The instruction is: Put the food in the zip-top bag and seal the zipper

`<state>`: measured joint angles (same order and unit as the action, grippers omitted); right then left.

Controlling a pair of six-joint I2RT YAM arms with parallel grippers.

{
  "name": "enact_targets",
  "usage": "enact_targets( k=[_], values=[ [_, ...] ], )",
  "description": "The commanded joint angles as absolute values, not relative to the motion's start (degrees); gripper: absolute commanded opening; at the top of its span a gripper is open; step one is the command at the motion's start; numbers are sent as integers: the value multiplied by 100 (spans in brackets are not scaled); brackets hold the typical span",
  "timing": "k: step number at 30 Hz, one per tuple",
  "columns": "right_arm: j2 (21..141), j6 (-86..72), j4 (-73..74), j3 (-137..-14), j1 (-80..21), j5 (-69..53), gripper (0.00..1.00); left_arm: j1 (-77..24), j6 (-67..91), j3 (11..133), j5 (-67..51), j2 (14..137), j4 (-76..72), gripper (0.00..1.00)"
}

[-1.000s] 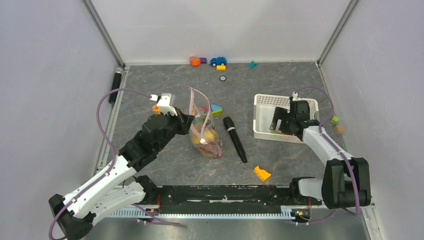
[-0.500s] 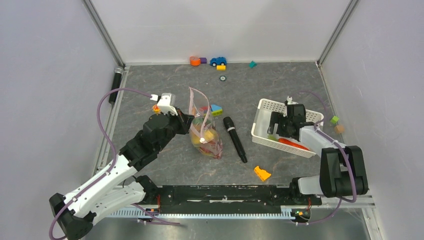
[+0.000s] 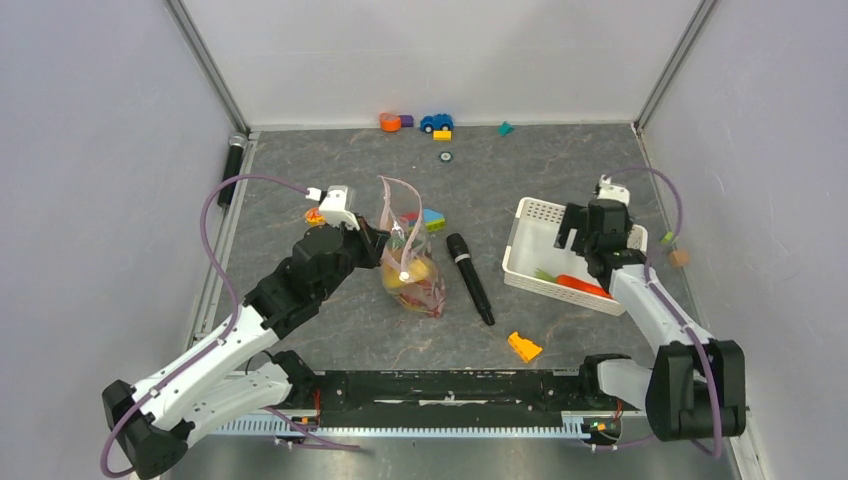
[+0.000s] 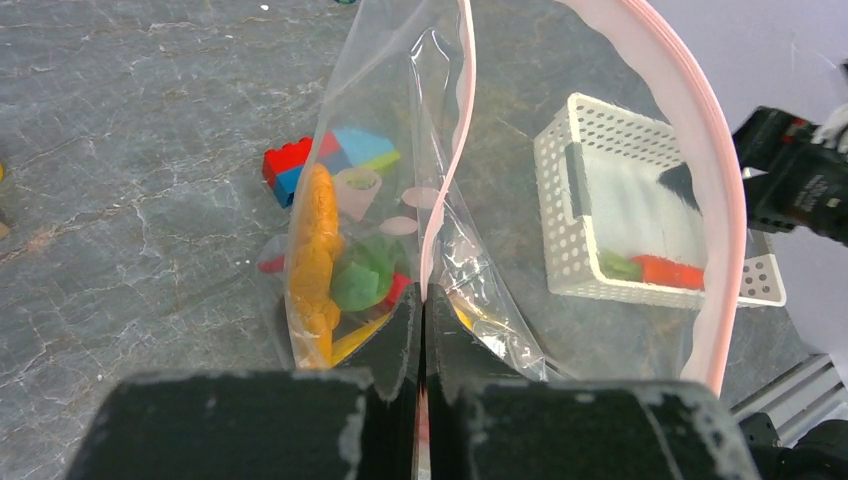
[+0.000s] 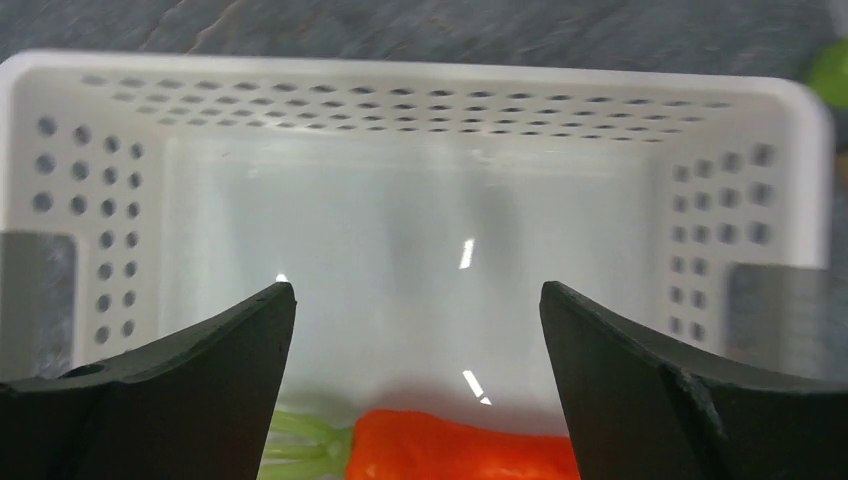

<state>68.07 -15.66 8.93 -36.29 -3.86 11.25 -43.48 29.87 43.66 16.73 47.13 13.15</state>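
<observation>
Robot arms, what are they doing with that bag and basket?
The left end effector is pinched shut on the pink zipper of the zip-top bag, holding it up with its mouth open. Several toy foods already sit inside. The right end effector hangs open over the white basket, where an orange carrot lies, not yet grabbed. The bag isn't sealed.

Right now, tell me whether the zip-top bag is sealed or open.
Open. The mouth of the zip-top bag gapes; its pink zipper sides curve far apart in the left wrist view, food inside.
</observation>
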Motion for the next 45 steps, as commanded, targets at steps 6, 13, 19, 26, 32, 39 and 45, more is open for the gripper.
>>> enact_targets(
  k=[6,13,19,26,32,39,45],
  values=[
    [5769,-2616,2214,-3647,1335,2083,98,-4341,2601,4465,2004,4845,895,3],
    [4511,-2627,2441,-3049,2273,2405,98,-4342,2496,4466,1645,5072,547,3],
    [4869,-2315,1450,-2175,2484,1406,90,-4339,2561,4439,1491,5185,485,3],
    [5400,-1952,38,-1825,2475,91,63,-4340,2665,4368,1225,5156,373,3],
    [5883,-1490,-613,-2081,2463,-540,22,-4333,2653,4368,1271,5199,397,3],
    [6713,-722,-1039,-2959,2181,-897,2,-4333,2580,4357,1442,5216,431,3],
    [7965,1015,-291,-4782,1912,-2322,0,-4333,2528,4439,1522,5299,535,3]
  ],
)
